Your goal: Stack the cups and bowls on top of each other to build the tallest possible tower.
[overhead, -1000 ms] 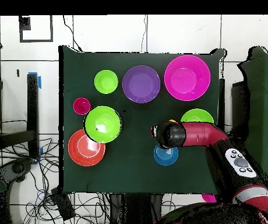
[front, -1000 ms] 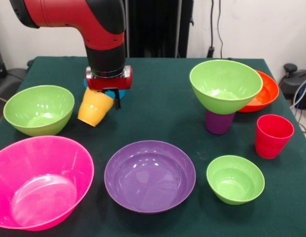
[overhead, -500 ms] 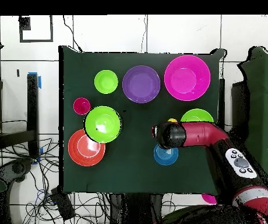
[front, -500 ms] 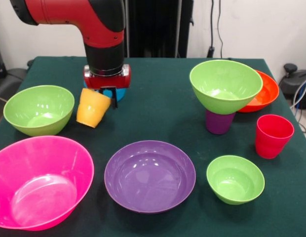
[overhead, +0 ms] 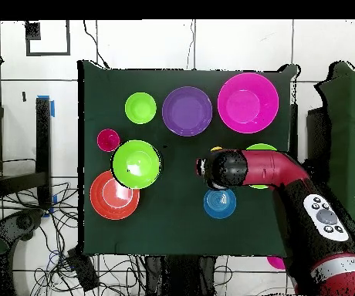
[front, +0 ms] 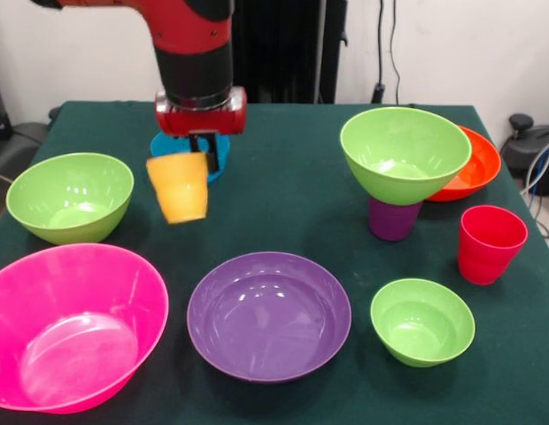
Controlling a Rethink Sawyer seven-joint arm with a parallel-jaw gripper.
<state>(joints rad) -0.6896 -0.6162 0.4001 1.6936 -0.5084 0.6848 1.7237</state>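
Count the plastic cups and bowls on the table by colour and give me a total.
Lime green plastic bowls: 3
Purple: 2, wide plastic bowl and plastic cup
Yellow-orange plastic cup, held in the hand: 1
Red plastic cup: 1
Orange-red plastic bowl: 1
Hot pink plastic bowl: 1
Blue plastic bowl: 1
Total: 10
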